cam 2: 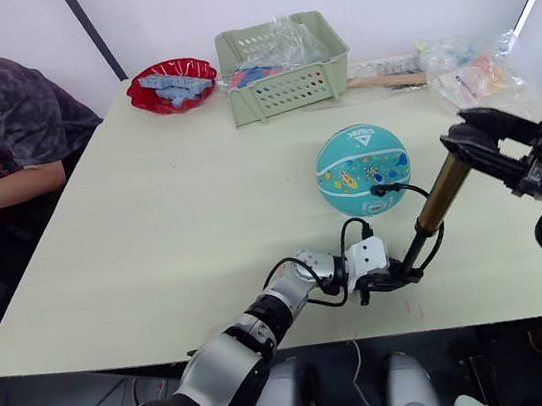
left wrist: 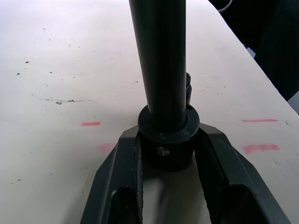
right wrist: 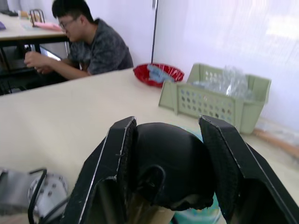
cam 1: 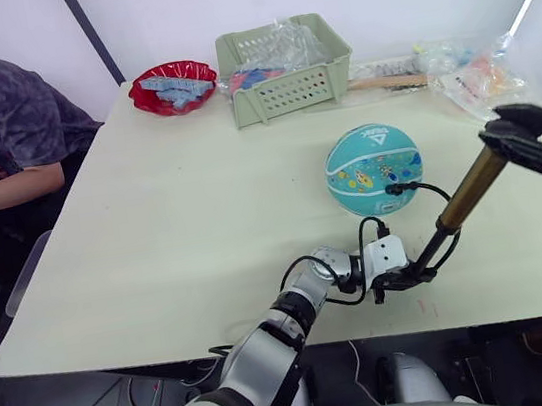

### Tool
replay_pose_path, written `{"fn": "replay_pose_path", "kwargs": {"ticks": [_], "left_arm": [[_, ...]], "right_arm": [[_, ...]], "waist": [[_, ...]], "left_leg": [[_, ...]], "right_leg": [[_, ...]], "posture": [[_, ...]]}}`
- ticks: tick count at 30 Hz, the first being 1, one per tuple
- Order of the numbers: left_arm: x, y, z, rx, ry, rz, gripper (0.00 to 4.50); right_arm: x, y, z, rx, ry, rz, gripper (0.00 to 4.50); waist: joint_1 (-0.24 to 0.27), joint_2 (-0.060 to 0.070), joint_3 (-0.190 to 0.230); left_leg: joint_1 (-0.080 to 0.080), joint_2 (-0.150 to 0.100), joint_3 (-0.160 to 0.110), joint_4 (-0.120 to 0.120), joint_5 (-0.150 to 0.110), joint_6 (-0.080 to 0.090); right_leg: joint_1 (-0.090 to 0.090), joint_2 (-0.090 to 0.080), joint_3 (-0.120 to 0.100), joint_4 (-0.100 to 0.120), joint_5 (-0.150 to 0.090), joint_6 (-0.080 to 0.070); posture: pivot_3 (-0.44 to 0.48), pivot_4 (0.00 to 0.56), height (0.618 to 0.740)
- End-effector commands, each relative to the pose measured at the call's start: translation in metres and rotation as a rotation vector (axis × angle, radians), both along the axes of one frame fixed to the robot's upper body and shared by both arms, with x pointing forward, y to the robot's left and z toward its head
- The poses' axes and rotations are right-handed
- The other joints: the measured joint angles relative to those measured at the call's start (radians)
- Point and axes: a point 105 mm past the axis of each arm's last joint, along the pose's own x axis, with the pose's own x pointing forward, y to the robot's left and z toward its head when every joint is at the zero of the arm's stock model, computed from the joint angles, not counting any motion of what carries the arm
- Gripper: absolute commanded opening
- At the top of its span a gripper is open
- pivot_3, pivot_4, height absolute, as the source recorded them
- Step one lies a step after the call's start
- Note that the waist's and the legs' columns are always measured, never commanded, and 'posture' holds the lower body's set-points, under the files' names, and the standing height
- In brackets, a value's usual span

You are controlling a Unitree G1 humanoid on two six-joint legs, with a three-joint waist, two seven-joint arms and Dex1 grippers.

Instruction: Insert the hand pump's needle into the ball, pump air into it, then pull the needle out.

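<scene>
Left hand (cam 1: 403, 278) sits at the counter's near edge, clamped on the base cap of the hand pump (cam 1: 464, 194). Right hand (cam 1: 519, 133) grips the top handle. Hose runs to the ball (cam 1: 373, 169) mid-counter; the needle (cam 1: 396, 188) looks already inserted, I think. So pumping's underway or about to start, pull-out's left.

Hand pump (cam 2: 439, 196) tilted, clamped at both ends by left gripper (cam 2: 388, 278) and right gripper (cam 2: 470, 134), ball (cam 2: 361, 170) beside
</scene>
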Motion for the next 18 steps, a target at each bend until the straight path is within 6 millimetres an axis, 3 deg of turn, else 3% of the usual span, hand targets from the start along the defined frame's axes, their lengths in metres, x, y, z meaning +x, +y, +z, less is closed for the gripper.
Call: {"fn": "replay_pose_path", "kwargs": {"ticks": [1, 8, 10, 18], "left_arm": [[-0.024, 0.039, -0.059, 0.236, 0.145, 0.013, 1.11], [-0.024, 0.039, -0.058, 0.236, 0.145, 0.012, 1.11], [-0.025, 0.039, -0.058, 0.235, 0.146, 0.01, 1.11], [-0.024, 0.04, -0.059, 0.237, 0.143, 0.012, 1.11]], "right_arm": [[-0.009, -0.015, 0.048, 0.015, -0.189, -0.077, 1.63], [-0.008, -0.018, 0.059, 0.021, -0.219, -0.092, 1.63], [-0.006, -0.012, 0.036, -0.002, -0.147, -0.075, 1.63], [-0.003, -0.001, -0.022, 0.042, 0.021, -0.045, 1.63]], "waist": [[0.0, 0.001, 0.002], [0.0, 0.003, 0.005], [0.0, 0.003, 0.005], [-0.001, -0.002, 0.001]], "left_leg": [[0.0, 0.0, 0.0, 0.0, 0.0, 0.0], [-0.001, -0.001, 0.001, 0.0, 0.0, 0.0], [-0.001, -0.001, 0.001, 0.0, 0.0, 0.0], [0.0, 0.0, 0.0, 0.0, 0.0, 0.0]], "right_leg": [[0.0, 0.0, 0.0, 0.0, 0.0, 0.0], [-0.001, -0.001, 0.0, 0.0, 0.0, 0.0], [-0.001, -0.001, 0.0, 0.0, 0.0, 0.0], [0.0, 0.0, 0.0, 0.0, 0.0, 0.0]], "posture": [[0.0, 0.15, 0.738], [0.0, 0.15, 0.738], [0.0, 0.15, 0.738], [0.0, 0.15, 0.738]]}}
